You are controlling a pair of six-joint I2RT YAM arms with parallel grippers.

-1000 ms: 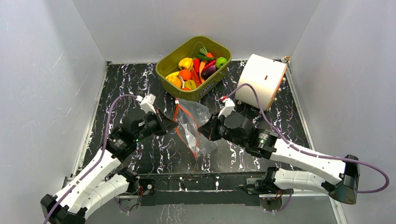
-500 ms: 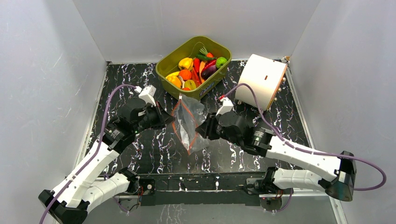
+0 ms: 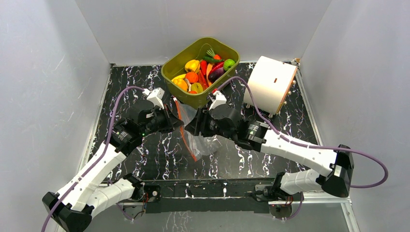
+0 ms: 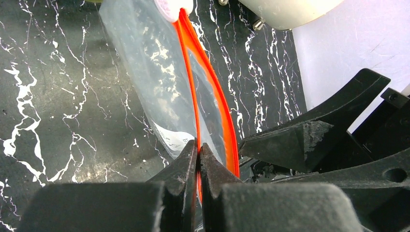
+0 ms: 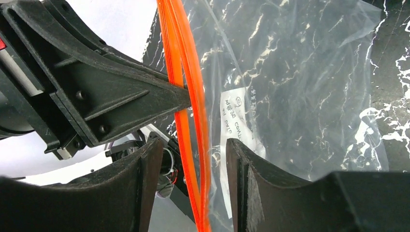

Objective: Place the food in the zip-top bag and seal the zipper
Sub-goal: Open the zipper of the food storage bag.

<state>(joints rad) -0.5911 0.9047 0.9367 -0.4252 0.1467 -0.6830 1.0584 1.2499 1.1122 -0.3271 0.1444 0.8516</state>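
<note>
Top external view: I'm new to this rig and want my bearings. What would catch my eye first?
The bright toy food heaped in the olive-green tub at the back of the black marbled table stands out most. In front of it, the two arms meet over the clear zip-top bag: the left gripper is pinched shut on its orange zipper, while the right gripper stands open astride the same strip.

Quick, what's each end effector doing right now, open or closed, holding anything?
Left end effector: closed on the zipper of the zip-top bag.
Right end effector: open, straddling the zipper without gripping it.
</note>
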